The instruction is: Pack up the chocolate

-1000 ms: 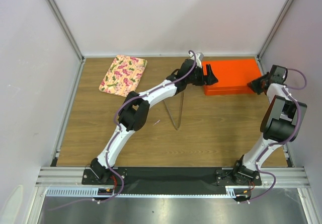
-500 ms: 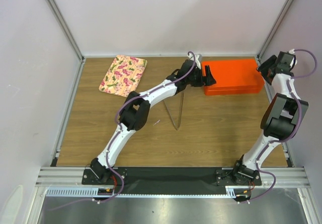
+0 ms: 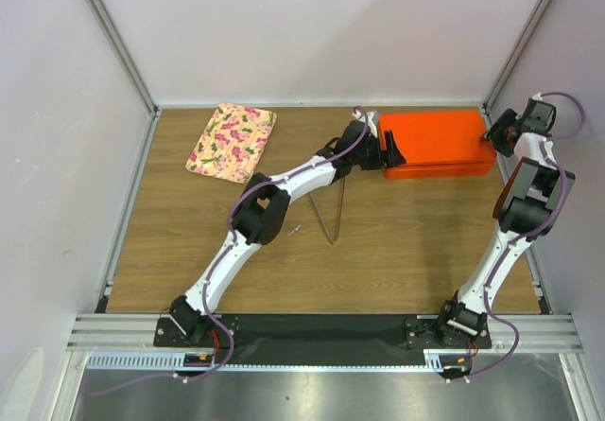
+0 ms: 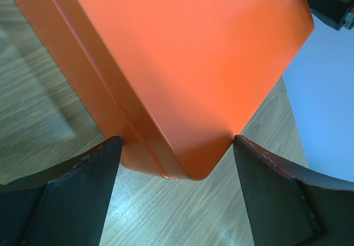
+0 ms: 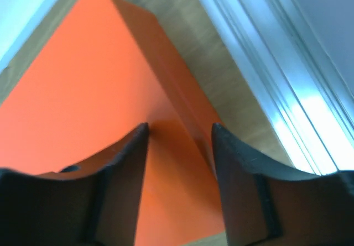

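Right gripper (image 5: 180,129): jaws released, relocated from orange box (image 3: 435,139) side to middle of right end. Left gripper (image 4: 177,144) spread astride opposite corner. Box unopened.

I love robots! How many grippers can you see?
2. The left gripper straddles a corner at the orange box's left end; the right gripper is at its right end. None seem hidden.

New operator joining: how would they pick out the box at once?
On the wooden table, look to the far right corner. A flat rectangular box lies there between the left pincer and the right pincer. It is plain bright orange, unlike the flowered tray.
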Controlling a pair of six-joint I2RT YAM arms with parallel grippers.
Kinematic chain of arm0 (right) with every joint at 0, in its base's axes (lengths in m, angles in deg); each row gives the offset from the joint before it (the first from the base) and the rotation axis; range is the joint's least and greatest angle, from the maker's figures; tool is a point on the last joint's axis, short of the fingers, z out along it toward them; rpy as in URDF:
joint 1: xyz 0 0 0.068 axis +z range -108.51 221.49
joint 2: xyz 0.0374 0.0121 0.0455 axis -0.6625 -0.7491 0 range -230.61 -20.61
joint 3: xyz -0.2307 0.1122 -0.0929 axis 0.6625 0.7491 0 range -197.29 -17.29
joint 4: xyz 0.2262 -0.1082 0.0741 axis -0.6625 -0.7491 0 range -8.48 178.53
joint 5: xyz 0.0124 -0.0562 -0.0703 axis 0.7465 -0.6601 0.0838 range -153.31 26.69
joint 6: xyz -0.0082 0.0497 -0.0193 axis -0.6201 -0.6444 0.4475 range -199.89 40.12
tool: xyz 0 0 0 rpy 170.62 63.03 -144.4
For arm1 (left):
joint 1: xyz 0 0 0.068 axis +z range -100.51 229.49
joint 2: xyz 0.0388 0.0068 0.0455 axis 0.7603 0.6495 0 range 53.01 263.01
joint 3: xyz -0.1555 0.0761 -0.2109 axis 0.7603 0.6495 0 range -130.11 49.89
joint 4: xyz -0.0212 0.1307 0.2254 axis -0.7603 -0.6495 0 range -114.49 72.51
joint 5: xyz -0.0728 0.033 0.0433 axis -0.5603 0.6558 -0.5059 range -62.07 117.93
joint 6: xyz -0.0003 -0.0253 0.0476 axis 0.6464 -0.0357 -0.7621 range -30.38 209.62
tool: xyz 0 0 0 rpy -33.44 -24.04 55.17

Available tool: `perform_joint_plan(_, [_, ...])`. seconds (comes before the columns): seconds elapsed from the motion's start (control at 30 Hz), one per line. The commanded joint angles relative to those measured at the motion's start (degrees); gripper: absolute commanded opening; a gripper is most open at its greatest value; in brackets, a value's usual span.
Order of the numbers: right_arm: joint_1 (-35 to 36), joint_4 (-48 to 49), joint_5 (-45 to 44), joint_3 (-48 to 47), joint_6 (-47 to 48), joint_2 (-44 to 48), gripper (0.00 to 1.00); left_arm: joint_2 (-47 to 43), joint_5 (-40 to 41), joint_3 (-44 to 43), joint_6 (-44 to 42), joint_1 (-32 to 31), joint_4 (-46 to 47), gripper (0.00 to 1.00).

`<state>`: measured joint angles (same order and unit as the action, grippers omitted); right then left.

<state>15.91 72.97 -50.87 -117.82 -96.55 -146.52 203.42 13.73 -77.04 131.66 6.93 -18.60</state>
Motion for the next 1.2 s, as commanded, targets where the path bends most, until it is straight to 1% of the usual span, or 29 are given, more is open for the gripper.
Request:
perform_joint_plan(0.0, [0.0, 0.8, 6.4, 2.1, 1.8, 1.2, 0.51, -0.6, -1.4, -3.1, 0.2, 0.3, 2.6, 0.86])
perform_joint_plan(0.07, [0.2, 1.5, 6.4, 4.9, 0.7, 2.9, 0.46, -1.5, -1.1, -2.4, -0.6, 0.6, 1.5, 0.85])
perform_joint_plan(0.17, [0.3, 2.6, 5.5, 11.4, -1.2, 7.2, 0.43, -4.7, -0.7, 1.1, -2.2, 1.0, -0.1, 0.8])
perform_joint_plan(0.23, [0.2, 3.3, 5.1, 15.3, -2.2, 9.8, 0.42, -7.1, -0.2, 2.8, -3.5, 1.3, -0.2, 0.79])
perform_joint_plan(0.3, [0.2, 4.2, 5.1, 17.1, -2.6, 11.2, 0.41, -8.4, 0.2, 4.4, -4.9, 1.4, -1.7, 0.79])
perform_joint_plan(0.43, [0.2, 4.4, 5.7, 19.7, -2.8, 14.3, 0.4, -10.1, 0.7, 4.9, -6.1, 1.9, -4.7, 0.8])
perform_joint_plan(0.53, [-0.3, 4.5, 5.7, 19.7, -2.3, 14.7, 0.42, -11.3, 0.9, 4.7, -6.0, 2.7, -5.3, 0.84])
perform_joint_plan(0.57, [-1.0, 4.4, 5.7, 19.4, -2.2, 14.6, 0.44, -11.5, 1.4, 4.4, -6.0, 2.8, -5.3, 0.86])
perform_joint_plan(0.63, [-1.9, 5.3, 7.4, 18.9, -2.8, 14.1, 0.47, -12.0, 2.7, 3.7, -6.7, 3.3, -5.2, 0.87])
perform_joint_plan(0.67, [-2.4, 6.0, 8.4, 18.8, -3.0, 13.8, 0.5, -11.7, 3.0, 2.3, -7.0, 3.5, -5.0, 0.88])
perform_joint_plan(0.77, [-3.7, 7.4, 11.4, 17.0, -2.8, 11.8, 0.54, -9.6, 3.8, -1.0, -7.1, 4.0, -4.6, 0.87])
perform_joint_plan(0.83, [-3.9, 6.8, 12.9, 14.5, -2.1, 10.3, 0.55, -7.2, 3.6, -2.3, -6.4, 4.2, -3.9, 0.86])
perform_joint_plan(0.93, [-3.8, 7.7, 14.0, 13.3, -2.2, 8.6, 0.55, -4.7, 2.6, -4.2, -4.7, 4.4, -1.5, 0.78])
perform_joint_plan(0.97, [-3.8, 8.1, 13.9, 13.1, -2.2, 8.4, 0.54, -4.3, 2.1, -4.4, -4.2, 4.3, -0.5, 0.73])
perform_joint_plan(1.07, [-3.8, 7.7, 13.2, 11.2, -2.1, 6.8, 0.52, -2.8, 1.7, -4.3, -2.8, 4.4, 2.5, 0.65])
perform_joint_plan(1.13, [-3.8, 7.7, 13.9, 10.1, -2.0, 5.4, 0.51, -2.2, 2.1, -4.6, -2.3, 4.4, 2.9, 0.62])
perform_joint_plan(1.17, [-3.7, 7.6, 14.4, 9.3, -2.1, 5.0, 0.5, -1.7, 2.1, -5.1, -2.2, 4.4, 2.9, 0.58])
